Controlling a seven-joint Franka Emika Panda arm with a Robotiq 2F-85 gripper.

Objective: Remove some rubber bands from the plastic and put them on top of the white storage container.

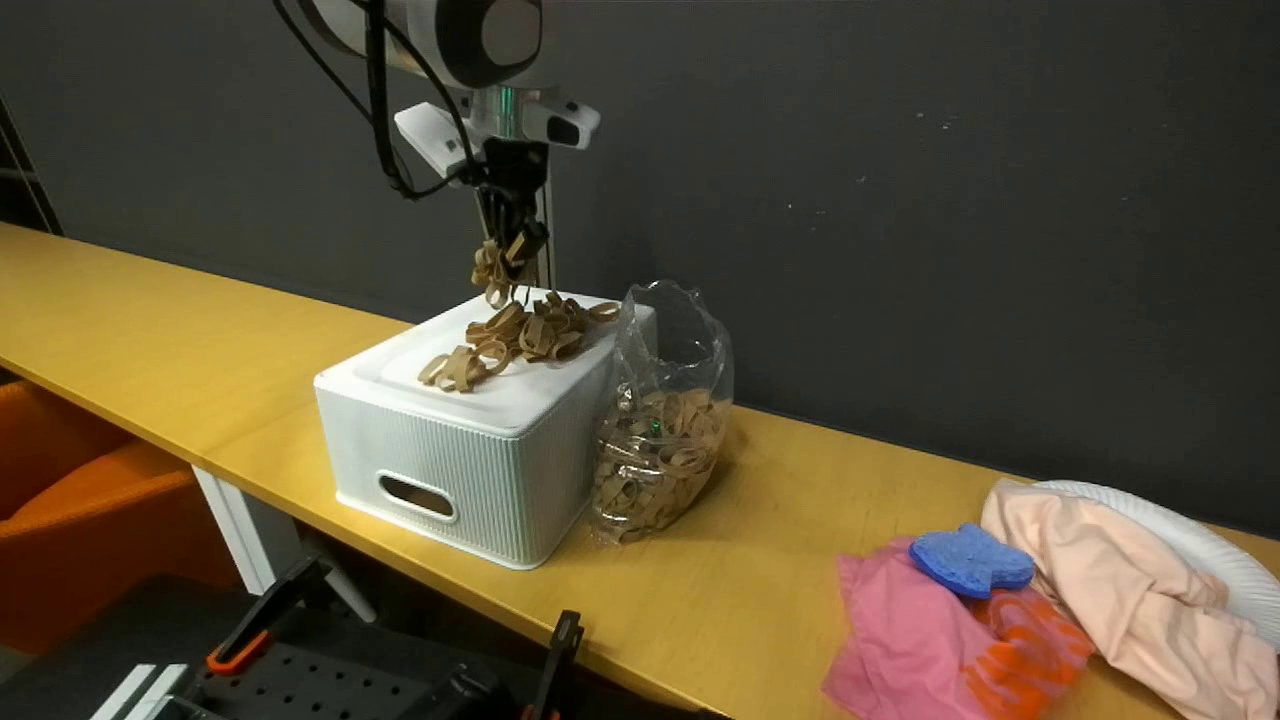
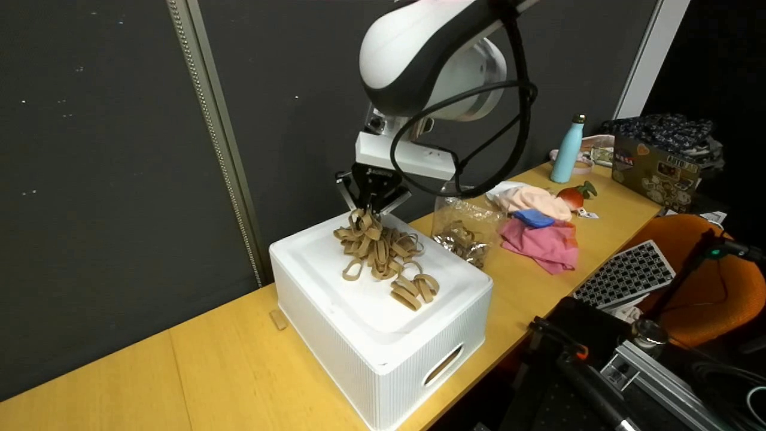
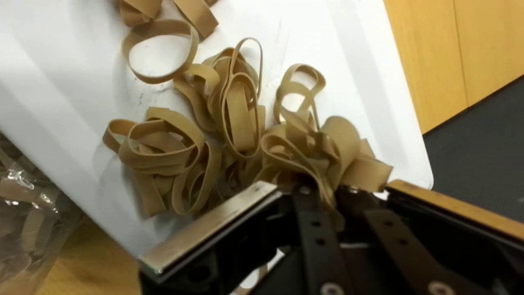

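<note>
The white storage container (image 1: 430, 440) stands on the table; its lid also shows in the wrist view (image 3: 299, 24). A pile of tan rubber bands (image 1: 540, 335) lies on the lid, with a few apart from it (image 2: 413, 290). My gripper (image 1: 515, 255) is over the lid's wall side, fingers down. In the wrist view the gripper (image 3: 327, 194) is closed on a bunch of rubber bands (image 3: 319, 151), some sticking out past the fingertips. The bunch hangs just above or against the pile; contact is unclear. The clear plastic bag (image 1: 660, 450), partly filled with bands, stands upright beside the container.
One loose band (image 2: 278, 319) lies on the table beside the container. A dark wall (image 1: 900, 250) runs behind. A pink cloth (image 1: 900, 620), blue sponge (image 1: 970, 560) and peach cloth (image 1: 1120, 580) lie beyond the bag. A light blue bottle (image 2: 567, 152) stands farther along.
</note>
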